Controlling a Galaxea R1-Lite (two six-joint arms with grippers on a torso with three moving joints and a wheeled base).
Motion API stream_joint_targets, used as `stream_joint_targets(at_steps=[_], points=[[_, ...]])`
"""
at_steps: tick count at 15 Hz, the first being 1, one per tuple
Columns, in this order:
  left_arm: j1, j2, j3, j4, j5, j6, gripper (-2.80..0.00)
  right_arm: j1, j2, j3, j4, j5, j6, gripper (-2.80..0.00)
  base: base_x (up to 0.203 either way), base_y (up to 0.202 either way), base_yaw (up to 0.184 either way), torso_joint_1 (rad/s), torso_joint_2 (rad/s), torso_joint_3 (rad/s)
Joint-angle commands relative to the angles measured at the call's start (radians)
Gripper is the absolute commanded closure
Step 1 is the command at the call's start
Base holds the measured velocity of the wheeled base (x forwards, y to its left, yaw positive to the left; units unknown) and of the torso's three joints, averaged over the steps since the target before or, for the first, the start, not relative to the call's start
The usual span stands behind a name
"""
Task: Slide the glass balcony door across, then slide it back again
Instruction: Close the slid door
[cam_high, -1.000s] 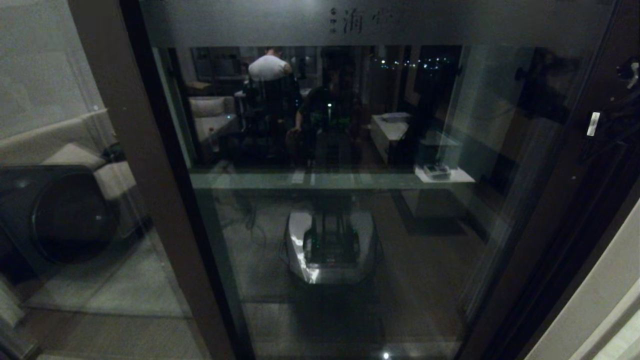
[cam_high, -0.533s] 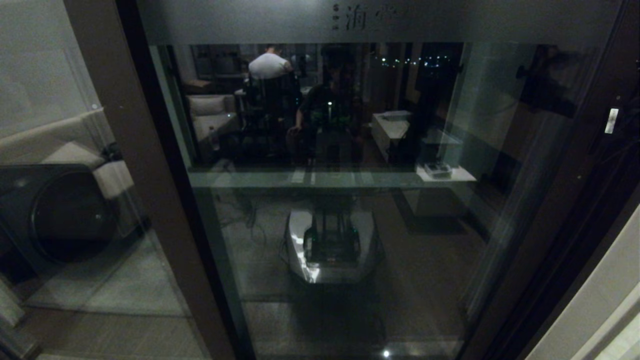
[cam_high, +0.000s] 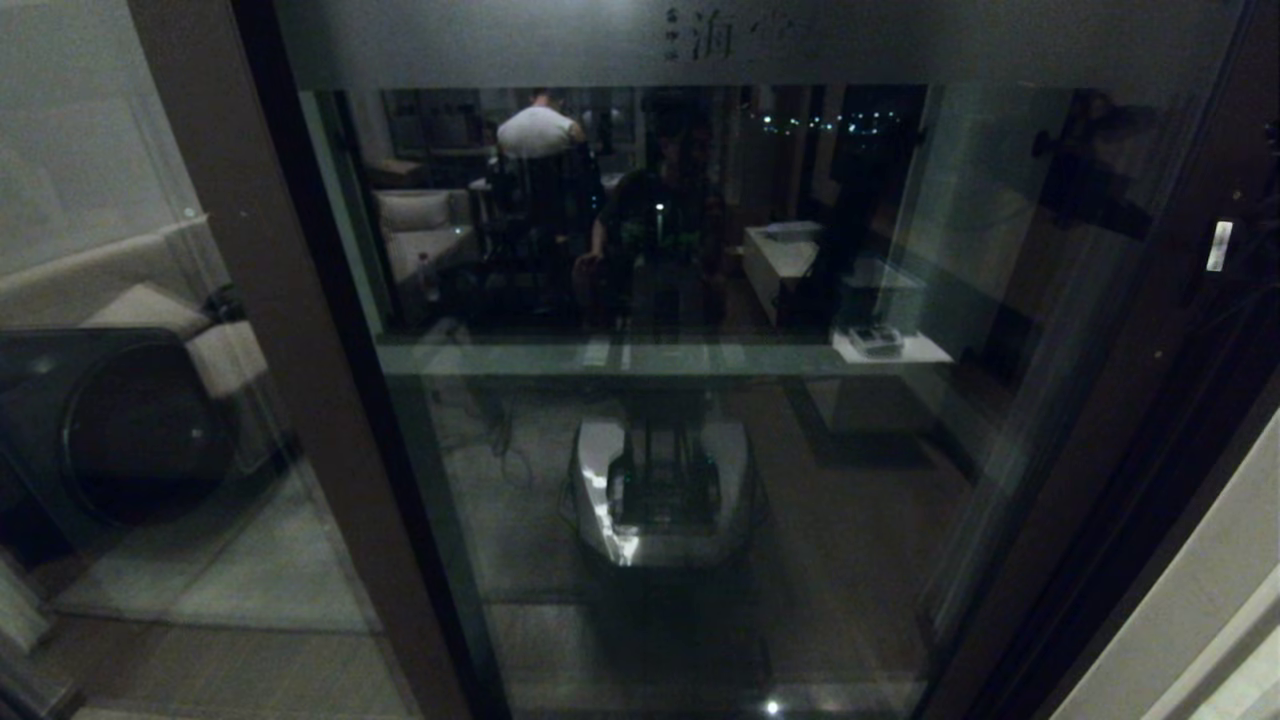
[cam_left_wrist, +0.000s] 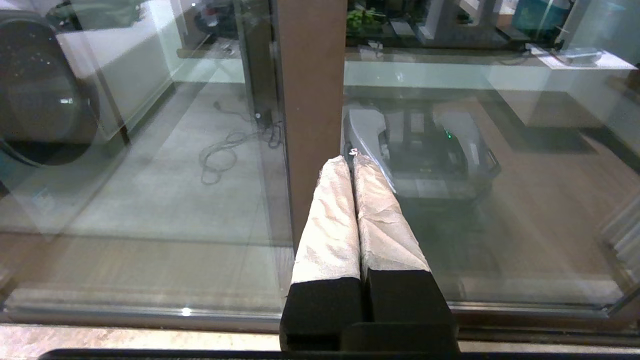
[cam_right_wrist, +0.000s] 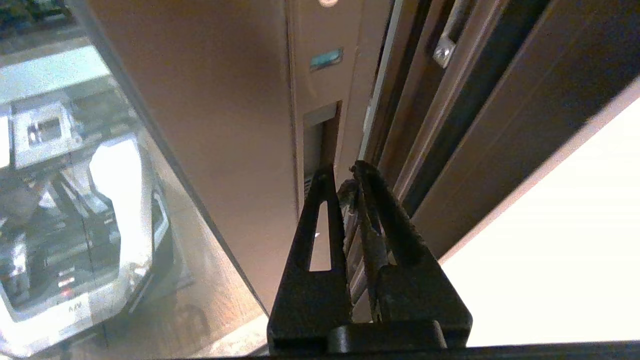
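Right wrist view shows the right claw (cam_right_wrist: 342, 172) pinched together at the door (cam_high: 700, 400) handle (cam_right_wrist: 320, 145), 3 o'clock edge, door seemingly closed; the left claw (cam_left_wrist: 352, 160) idles, pressed together

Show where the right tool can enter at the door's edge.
Free: the recessed handle slot in the glass balcony door, beyond the right tool. Crowded: the frame rails beside it, with a metal latch. Left tool parked by the brown post.
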Motion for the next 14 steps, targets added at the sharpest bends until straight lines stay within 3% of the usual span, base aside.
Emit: stream_joint_targets(at_steps=[1, 14], points=[[0.000, 0.000, 0.000, 0.000, 0.000, 0.000, 0.00, 0.001, 0.025, -0.008, 0.000, -0.001, 0.000, 0.00, 0.000, 0.000, 0.000, 0.000, 0.00, 0.000], [0.000, 0.000, 0.002, 0.000, 0.000, 0.000, 0.00, -0.007, 0.076, -0.051, -0.005, -0.006, 0.002, 0.00, 0.000, 0.000, 0.000, 0.000, 0.00, 0.000]])
